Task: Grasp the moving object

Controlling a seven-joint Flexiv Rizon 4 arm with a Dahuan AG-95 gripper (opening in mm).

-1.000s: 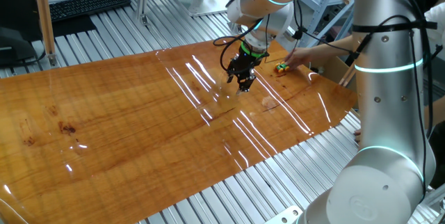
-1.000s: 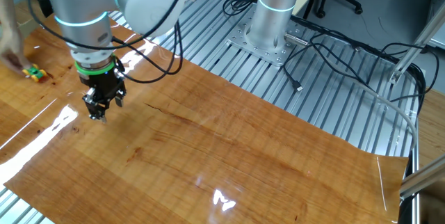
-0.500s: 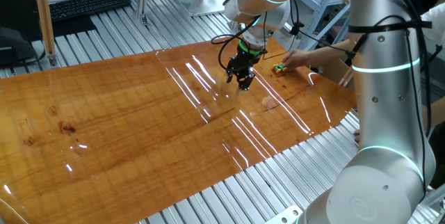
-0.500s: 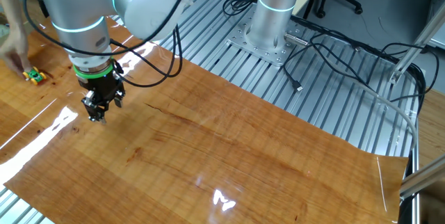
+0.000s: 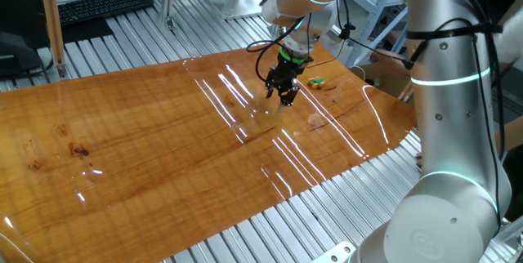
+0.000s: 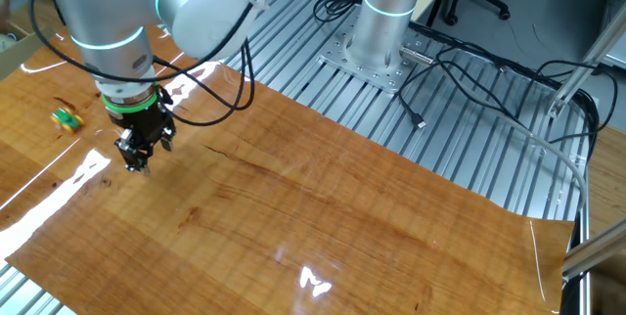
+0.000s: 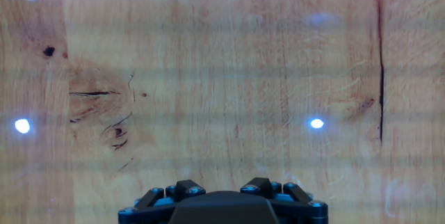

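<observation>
The moving object (image 5: 317, 83) is a tiny green and yellow toy lying on the wooden table (image 5: 163, 149), free of any hand. In the other fixed view the moving object (image 6: 67, 117) lies to the left of the arm. My gripper (image 5: 283, 92) hangs just above the wood, a short way from the toy, pointing down. From the other side the gripper (image 6: 134, 158) stands to the right of the toy and nearer the camera. In the hand view the gripper (image 7: 224, 188) is open, its fingertips (image 7: 186, 188) apart, with only bare wood beneath and the toy out of frame.
The robot's silver column (image 5: 453, 132) rises at the right front. A keyboard (image 5: 102, 6) lies beyond the far left edge. The base (image 6: 381, 22) and loose cables (image 6: 469, 70) sit on the slatted metal bench behind the table. A person's arm (image 5: 384, 53) shows behind the column.
The person's hand has let go of the toy and pulled away. The toy has shifted a little closer to the gripper. The gripper has barely moved, its jaws unchanged.
</observation>
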